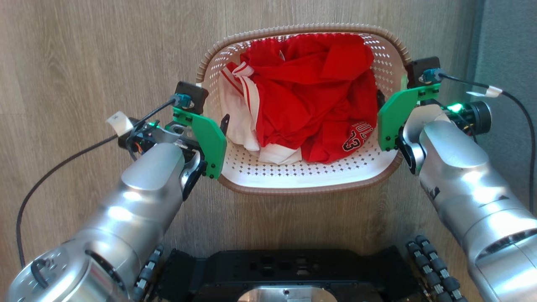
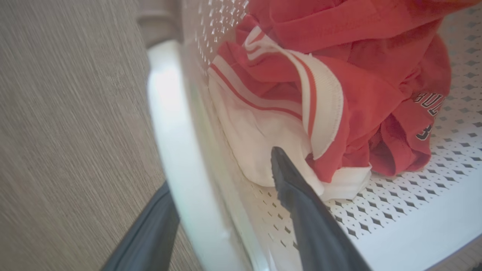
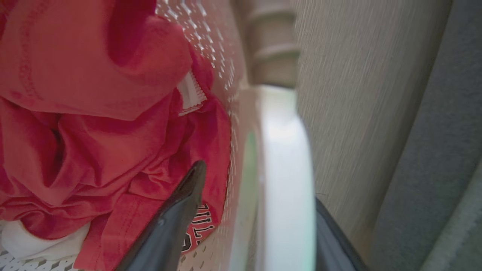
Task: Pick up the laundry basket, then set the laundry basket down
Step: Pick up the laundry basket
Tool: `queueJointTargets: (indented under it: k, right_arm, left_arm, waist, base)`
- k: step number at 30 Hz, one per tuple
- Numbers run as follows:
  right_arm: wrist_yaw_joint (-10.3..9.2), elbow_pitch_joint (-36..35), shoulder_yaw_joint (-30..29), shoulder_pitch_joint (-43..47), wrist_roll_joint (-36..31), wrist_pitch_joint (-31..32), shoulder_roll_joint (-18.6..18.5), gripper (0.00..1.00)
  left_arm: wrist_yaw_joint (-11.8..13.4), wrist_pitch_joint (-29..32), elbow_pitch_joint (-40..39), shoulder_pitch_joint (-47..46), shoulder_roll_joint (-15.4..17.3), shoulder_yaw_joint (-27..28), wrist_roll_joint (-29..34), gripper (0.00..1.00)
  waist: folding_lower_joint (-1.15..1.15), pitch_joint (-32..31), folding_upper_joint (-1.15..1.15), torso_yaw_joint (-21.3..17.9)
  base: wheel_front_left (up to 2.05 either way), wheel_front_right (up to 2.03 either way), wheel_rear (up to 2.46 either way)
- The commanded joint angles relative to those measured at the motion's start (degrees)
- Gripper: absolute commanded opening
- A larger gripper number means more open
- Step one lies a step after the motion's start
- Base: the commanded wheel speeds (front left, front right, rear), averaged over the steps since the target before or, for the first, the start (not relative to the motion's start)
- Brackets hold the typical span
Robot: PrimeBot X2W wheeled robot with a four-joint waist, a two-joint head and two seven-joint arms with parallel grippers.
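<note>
The laundry basket [image 1: 293,170] is white and perforated with a brown braided rim, and it sits between my two arms. Red clothes [image 1: 310,96] and a white garment [image 1: 237,117] fill it. My left gripper [image 1: 214,121] straddles the left white handle [image 2: 169,113], one finger inside the basket and one outside, not shut on it [image 2: 220,169]. My right gripper [image 1: 388,98] straddles the right handle [image 3: 286,150] the same way [image 3: 260,182]. The outer fingers are hidden in the head view by green brackets.
Pale wooden floor [image 1: 84,50] surrounds the basket. A grey surface [image 1: 507,63] runs along the right edge, close to my right wrist. My black base [image 1: 285,272] lies just below the basket's near rim. Cables trail from both wrists.
</note>
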Motion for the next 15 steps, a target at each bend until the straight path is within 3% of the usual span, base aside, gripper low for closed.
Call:
queueJointTargets:
  k: [1, 15]
  right_arm:
    - [0.39, 0.0, 1.0, 2.2, 0.6, -0.3, 0.8, 1.0]
    - [0.39, 0.3, 2.3, 1.7, 3.9, 0.6, 0.8, 1.0]
  left_arm:
    - [0.2, 0.2, -0.2, 0.3, 1.0, -0.2, -0.6, 1.0]
    - [0.9, 0.8, -0.5, -0.9, 1.0, -4.3, -5.2, 1.0]
  waist:
    - [-0.01, 0.2, 0.0, 0.1]
    - [-0.01, 1.1, 0.0, 0.5]
  base:
    - [0.0, 0.0, 0.0]
    - [0.0, 0.0, 0.0]
